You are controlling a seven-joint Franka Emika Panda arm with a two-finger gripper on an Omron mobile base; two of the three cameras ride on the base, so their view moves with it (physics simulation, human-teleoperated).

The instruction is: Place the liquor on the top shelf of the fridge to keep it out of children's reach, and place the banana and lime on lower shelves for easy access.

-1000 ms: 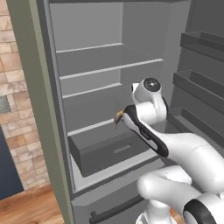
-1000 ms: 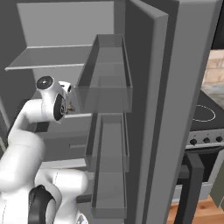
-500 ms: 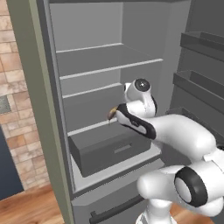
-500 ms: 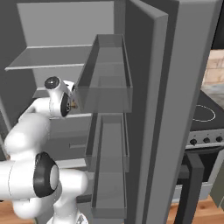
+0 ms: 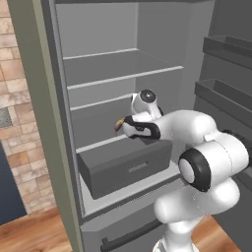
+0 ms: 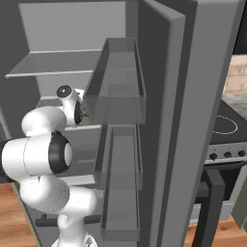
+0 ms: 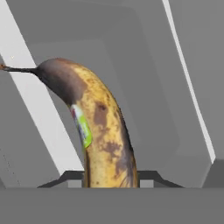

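Open grey fridge (image 5: 49, 123) with flat shelf boards. A boxy grey drawer (image 5: 123, 165) sits on its lowest ledge.

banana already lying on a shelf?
No. The banana is clamped in the gripper and sticks out from between the fingertips, above the drawer in the left base view.

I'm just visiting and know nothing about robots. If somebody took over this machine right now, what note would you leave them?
Claw: shut on the banana, held inside the open fridge above the boxy drawer.
Shelves: the top shelf and the one below it look bare.
Done: banana picked up and carried into the fridge.
Left: set the banana on a lower shelf, then the lime low and the liquor on top.
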